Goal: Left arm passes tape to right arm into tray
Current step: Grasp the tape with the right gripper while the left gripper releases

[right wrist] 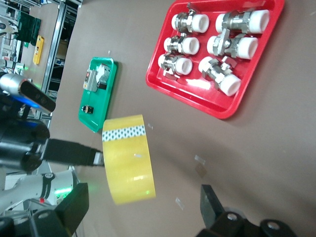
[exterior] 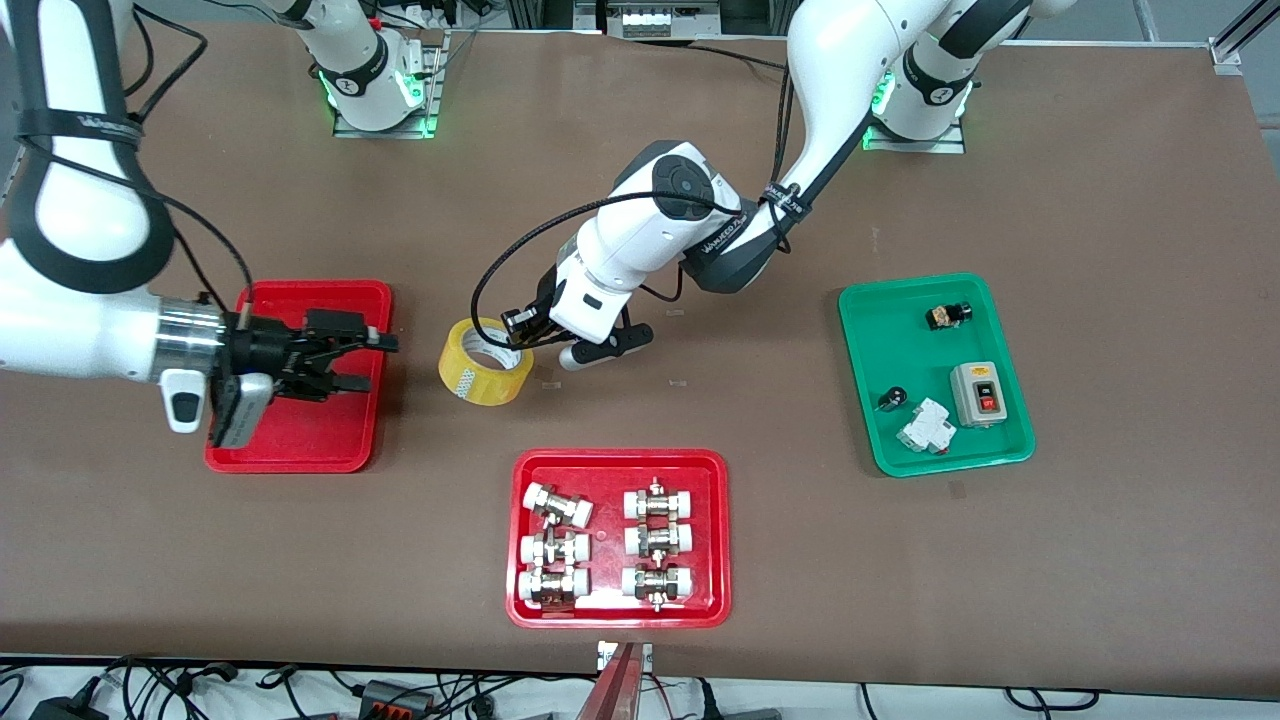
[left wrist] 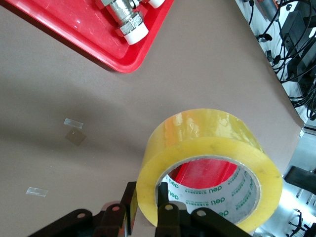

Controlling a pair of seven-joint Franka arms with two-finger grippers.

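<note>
The left gripper [exterior: 522, 332] pinches the wall of the tape [exterior: 485, 361], one finger [left wrist: 167, 217] inside the core and the other outside the roll. The tape is held off the table [exterior: 700, 400], tilted, over the bare surface between the plain red tray [exterior: 300, 450] and the fittings tray [exterior: 520, 600] (its printed white core shows in the left wrist view). In the right wrist view the tape [right wrist: 128, 159] appears edge-on, with the left gripper [right wrist: 94, 158] gripping it.

The right gripper [exterior: 375, 362] hovers over the plain red tray, its fingers spread and holding nothing, pointing toward the tape and well apart from it.

The fittings tray, nearer the front camera, holds six metal fittings [exterior: 655, 545] with white caps in two rows. The green tray [exterior: 860, 400], toward the left arm's end of the table, holds a grey switch box [exterior: 977, 394] and small electrical parts.
</note>
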